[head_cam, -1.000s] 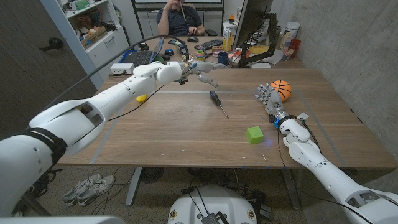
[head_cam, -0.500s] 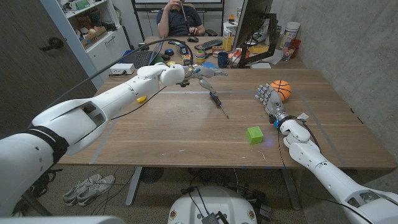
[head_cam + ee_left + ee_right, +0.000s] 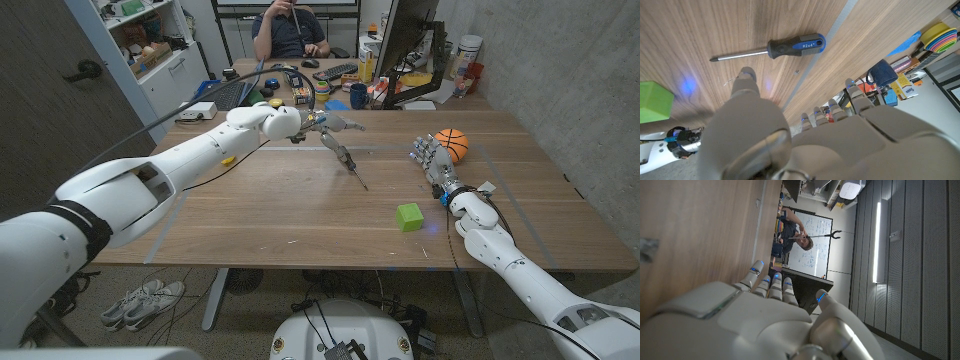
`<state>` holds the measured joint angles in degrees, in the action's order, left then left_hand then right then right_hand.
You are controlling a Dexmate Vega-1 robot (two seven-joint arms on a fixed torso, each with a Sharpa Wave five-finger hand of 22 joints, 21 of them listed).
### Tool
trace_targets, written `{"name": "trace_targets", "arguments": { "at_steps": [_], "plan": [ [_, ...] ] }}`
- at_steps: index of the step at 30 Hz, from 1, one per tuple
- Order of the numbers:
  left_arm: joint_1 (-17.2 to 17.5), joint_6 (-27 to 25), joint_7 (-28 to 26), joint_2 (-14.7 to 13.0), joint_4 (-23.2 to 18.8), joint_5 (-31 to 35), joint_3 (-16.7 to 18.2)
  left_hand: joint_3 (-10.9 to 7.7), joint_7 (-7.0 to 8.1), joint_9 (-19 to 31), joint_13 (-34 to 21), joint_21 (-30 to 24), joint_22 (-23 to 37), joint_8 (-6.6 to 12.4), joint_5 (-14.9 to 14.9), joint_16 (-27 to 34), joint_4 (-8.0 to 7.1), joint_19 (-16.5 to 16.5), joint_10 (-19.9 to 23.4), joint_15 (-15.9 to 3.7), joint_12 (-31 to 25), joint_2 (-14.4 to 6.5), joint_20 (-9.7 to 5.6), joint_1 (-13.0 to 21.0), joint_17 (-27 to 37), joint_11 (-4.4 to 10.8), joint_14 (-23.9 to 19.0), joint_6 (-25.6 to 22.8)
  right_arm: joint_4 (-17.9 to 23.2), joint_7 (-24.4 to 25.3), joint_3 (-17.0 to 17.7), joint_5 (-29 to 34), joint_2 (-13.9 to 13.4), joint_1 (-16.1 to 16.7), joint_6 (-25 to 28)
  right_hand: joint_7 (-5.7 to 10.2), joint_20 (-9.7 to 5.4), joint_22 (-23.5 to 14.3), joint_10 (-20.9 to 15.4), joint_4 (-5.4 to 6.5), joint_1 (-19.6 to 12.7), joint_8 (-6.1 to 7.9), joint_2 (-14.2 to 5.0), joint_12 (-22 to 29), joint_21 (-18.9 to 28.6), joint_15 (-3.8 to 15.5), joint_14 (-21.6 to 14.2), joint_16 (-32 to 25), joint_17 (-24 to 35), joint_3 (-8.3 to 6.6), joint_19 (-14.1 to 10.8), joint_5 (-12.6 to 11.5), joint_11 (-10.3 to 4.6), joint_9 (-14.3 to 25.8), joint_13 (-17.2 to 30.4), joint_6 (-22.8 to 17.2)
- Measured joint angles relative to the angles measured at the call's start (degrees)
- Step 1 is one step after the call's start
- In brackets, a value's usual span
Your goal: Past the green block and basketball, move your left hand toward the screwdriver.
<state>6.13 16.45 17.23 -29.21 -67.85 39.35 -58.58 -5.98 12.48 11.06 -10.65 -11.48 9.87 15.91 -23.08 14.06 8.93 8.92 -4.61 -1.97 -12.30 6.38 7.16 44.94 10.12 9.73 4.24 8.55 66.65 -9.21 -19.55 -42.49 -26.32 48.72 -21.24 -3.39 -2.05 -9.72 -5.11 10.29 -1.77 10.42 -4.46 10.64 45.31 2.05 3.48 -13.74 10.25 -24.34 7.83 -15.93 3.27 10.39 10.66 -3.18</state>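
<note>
The screwdriver (image 3: pixel 357 177), black and blue handle with a thin steel shaft, lies mid-table; in the left wrist view the whole screwdriver (image 3: pixel 790 47) lies just beyond my fingers. My left hand (image 3: pixel 328 127) hovers over its handle end with fingers spread, holding nothing. The same left hand (image 3: pixel 765 135) shows one fingertip (image 3: pixel 745 75) close to the shaft without touching it. The green block (image 3: pixel 408 216) sits front right, and a corner of that green block (image 3: pixel 652 102) shows in the left wrist view. The basketball (image 3: pixel 453 143) lies at the right, beside my open, upright right hand (image 3: pixel 430 156).
A small yellow object (image 3: pixel 227 158) lies under my left forearm. Cups, a keyboard and a monitor (image 3: pixel 400 45) crowd the table's far edge, with a seated person (image 3: pixel 290 30) behind them. A grey wall runs along the right side.
My left hand has moved down toward the table, coming over the screwdriver's handle. The right hand, ball and block have stayed put.
</note>
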Motion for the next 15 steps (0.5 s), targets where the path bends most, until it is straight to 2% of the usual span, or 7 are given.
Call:
{"name": "trace_targets", "arguments": {
  "at_steps": [4,15],
  "plan": [
    [0.0,-0.5,0.5,0.1,-0.1,0.5,-0.4,0.00,-0.03,0.0,0.0,0.3,0.0,0.24,0.0,0.0,0.00,0.5,1.0,-0.09,0.0,-0.3,-0.49,1.5,0.0,1.04,-0.8,-1.9,-0.1,0.0,0.0,0.0,0.0,-0.1,0.0,-0.22,0.00,0.0,-0.1,0.00,0.0,0.00,0.00,0.0,-0.4,0.00,0.0,0.0,0.0,0.00,0.0,0.0,0.11,0.0,0.0,0.2],
    [-0.1,-1.7,1.3,0.2,-0.4,1.8,-1.2,-0.26,-0.09,0.0,0.0,0.3,0.0,0.67,0.0,0.0,-0.25,0.9,1.7,-0.08,0.3,-1.0,-0.90,3.1,0.0,1.11,-1.9,-4.2,-0.3,0.0,0.0,0.0,0.2,-0.1,-0.1,-0.45,0.32,0.0,-0.1,0.00,0.0,0.00,0.00,0.0,-0.6,-0.31,-0.3,0.0,0.0,0.00,-0.3,0.0,0.11,0.0,0.0,0.0]
  ]
}}
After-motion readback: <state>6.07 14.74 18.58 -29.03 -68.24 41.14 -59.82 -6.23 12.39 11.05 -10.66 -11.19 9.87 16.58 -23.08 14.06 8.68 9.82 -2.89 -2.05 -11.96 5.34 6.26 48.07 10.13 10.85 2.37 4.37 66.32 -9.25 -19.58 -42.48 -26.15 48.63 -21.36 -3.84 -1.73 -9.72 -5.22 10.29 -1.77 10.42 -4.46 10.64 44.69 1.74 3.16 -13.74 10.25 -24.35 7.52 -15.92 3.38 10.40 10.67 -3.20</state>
